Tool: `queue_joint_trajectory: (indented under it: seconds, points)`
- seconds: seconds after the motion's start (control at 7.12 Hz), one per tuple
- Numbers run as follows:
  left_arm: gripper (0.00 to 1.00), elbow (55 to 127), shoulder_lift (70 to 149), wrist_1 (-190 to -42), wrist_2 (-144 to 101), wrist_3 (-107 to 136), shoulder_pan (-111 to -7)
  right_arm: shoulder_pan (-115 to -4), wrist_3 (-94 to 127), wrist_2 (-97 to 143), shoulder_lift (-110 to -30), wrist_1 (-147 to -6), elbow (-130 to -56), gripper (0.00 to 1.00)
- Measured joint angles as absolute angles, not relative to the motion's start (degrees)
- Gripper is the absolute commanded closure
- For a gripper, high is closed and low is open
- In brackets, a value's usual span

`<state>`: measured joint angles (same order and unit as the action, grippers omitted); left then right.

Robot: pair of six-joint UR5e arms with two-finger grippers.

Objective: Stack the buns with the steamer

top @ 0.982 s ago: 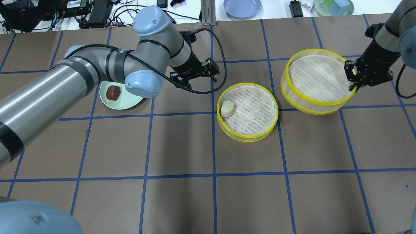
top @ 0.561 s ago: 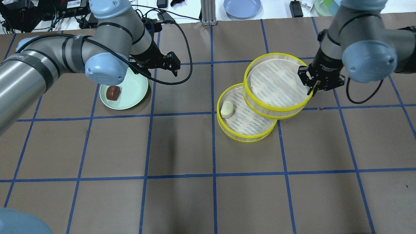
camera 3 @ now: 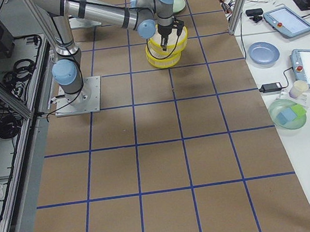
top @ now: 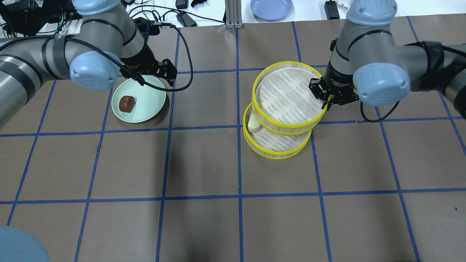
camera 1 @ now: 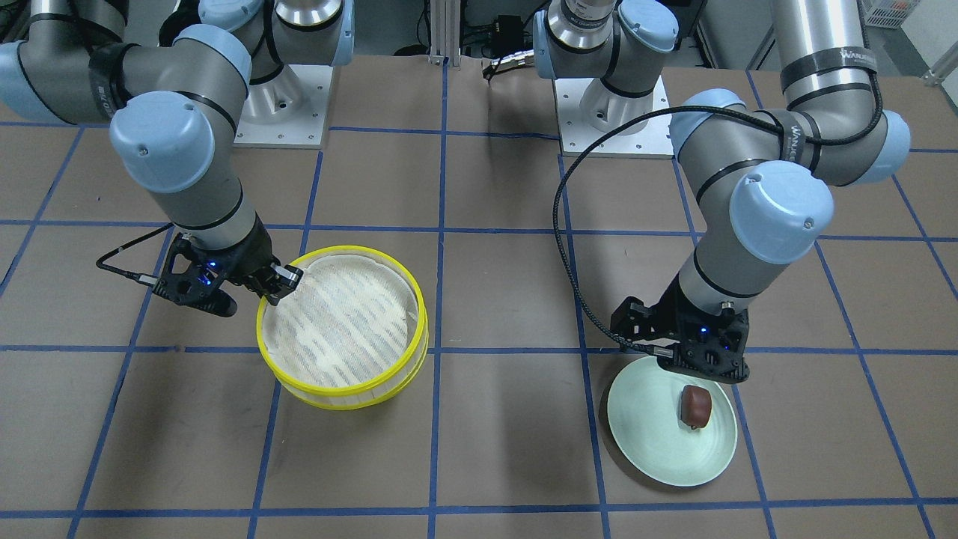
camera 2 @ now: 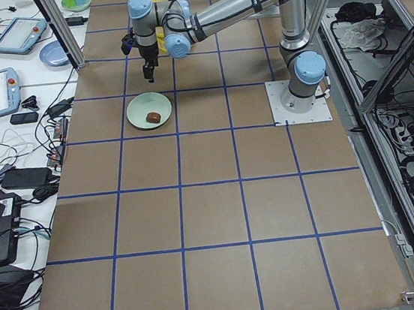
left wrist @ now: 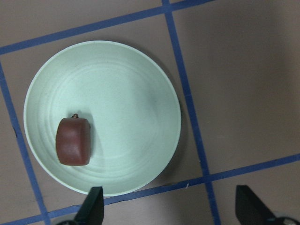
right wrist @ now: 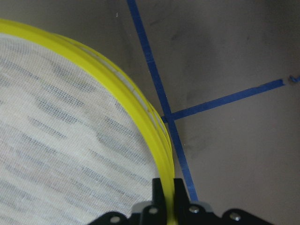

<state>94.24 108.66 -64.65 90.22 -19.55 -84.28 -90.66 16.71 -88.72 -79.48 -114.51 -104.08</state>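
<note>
My right gripper is shut on the yellow rim of the upper steamer tier and holds it over the lower tier, covering most of it. The right wrist view shows the fingers pinching that rim. The cream-white bun lies in the lower tier, half hidden under the held tier. The reddish-brown bun lies on the pale green plate. My left gripper is open and empty above the plate's far right edge; its wrist view shows the bun and plate below.
In the front-facing view the held tier hides the lower one, and the plate sits under the left gripper. A blue plate, cables and devices lie beyond the table's far edge. Blue tape lines grid the brown table.
My right gripper has carried the upper tier leftward until it sits over the lower tier and the cream bun. My left arm has swung left from mid-table to above the green plate.
</note>
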Motion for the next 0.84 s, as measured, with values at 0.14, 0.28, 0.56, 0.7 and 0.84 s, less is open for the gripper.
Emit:
queue_joint_trajectory:
  seconds: [0.14,0.28,0.56,0.7,0.84]
  points:
    - [0.00,94.4,109.7,-64.6,90.7,-22.7,-82.3,-90.7,15.1,-88.3,-79.4,-114.6,-104.6,1.00]
    - [0.00,94.5,110.9,-64.3,90.9,-26.2,-80.4,-90.6,14.6,-88.2,-79.2,-114.5,-105.2,1.00]
    - [0.00,94.6,114.2,-62.1,90.9,-32.1,-77.5,-90.5,14.7,-88.6,-78.5,-114.5,-106.0,1.00]
    - [0.00,94.6,115.9,-60.2,90.8,-33.2,-76.9,-90.5,14.9,-88.7,-78.3,-114.7,-106.1,1.00]
    - [0.00,94.6,117.4,-58.7,90.7,-33.6,-76.7,-90.5,15.1,-88.7,-78.1,-114.8,-106.1,1.00]
